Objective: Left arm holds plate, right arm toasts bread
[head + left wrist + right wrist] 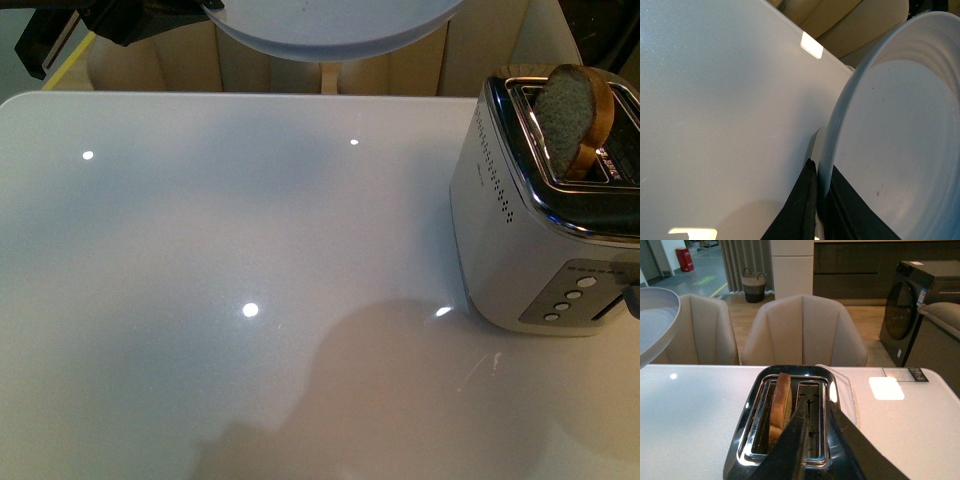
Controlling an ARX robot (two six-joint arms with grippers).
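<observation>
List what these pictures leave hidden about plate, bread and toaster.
- plate: front view's top edge cuts most of it off.
- bread: lower part hidden inside the toaster slot, front view.
- toaster button labels: too small, front view.
- left gripper: mostly off-frame, left wrist view.

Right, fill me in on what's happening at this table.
The left end effector grips the pale plate by its rim and holds it up in the air near the far edge of the white table. The bread slice stands in one slot of the silver toaster, sticking well out of the top. The right end effector hovers well up and back from the toaster, and it looks closed on nothing.
</observation>
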